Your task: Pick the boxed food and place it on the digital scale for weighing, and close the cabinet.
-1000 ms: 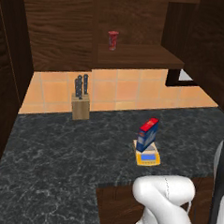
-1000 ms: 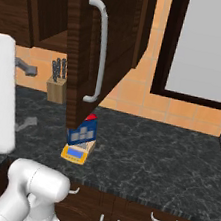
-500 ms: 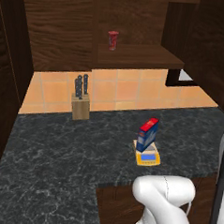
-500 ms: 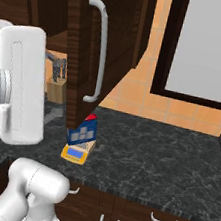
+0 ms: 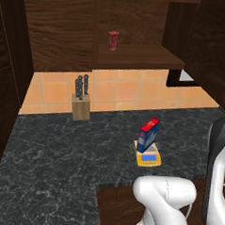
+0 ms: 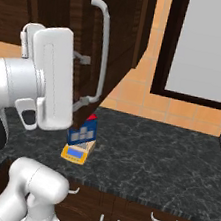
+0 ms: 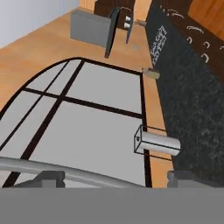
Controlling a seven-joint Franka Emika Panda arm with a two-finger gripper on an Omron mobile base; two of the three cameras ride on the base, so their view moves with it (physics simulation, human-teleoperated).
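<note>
the boxed food [image 5: 148, 134] is seen upright on the digital scale [image 5: 147, 158] on the counter [image 5: 60, 153]. since a second ago the arm has been swung up beside the cabinet [image 6: 98, 55] door, still open, so closing is judged next. the jaws appear open around the silver handle [image 7: 65, 171], nothing held.

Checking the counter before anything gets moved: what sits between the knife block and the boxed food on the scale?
Nothing. In the left base view, bare dark counter runs from the knife block to the boxed food standing on the digital scale.
</note>
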